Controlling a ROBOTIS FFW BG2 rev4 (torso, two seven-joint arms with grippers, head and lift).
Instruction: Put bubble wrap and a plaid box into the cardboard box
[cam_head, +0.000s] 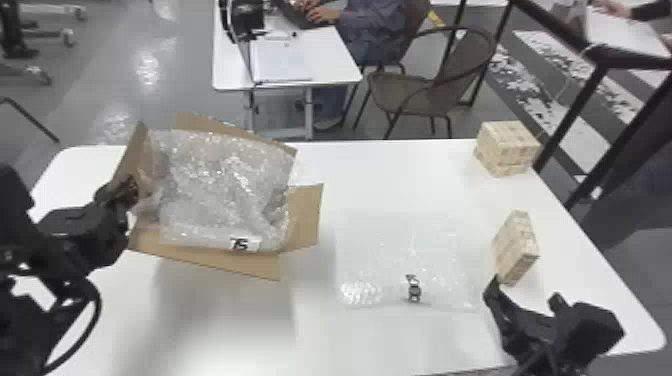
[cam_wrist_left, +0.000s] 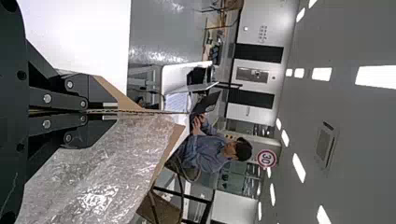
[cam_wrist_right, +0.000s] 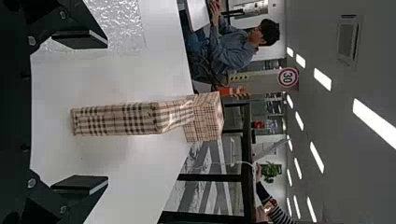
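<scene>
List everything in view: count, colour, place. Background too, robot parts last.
cardboard box: 1, brown, left on work table, flaps up
bubble wrap: 2 visible pieces, clear; one in the cardboard box, one flat on the table
plaid boxes: 2, beige with dark checks; near one upright at right, other at far right edge
work table: 1, white, in front of robot
back table: 1, white, beyond it
chair: at least 1, grey-brown, by back table
railing: black, right background
round sign: 1, white with red rim, background
left gripper: 1, black, clamped on a box flap
right gripper: 1, black, open, near plaid box between its fingers' lines
</scene>
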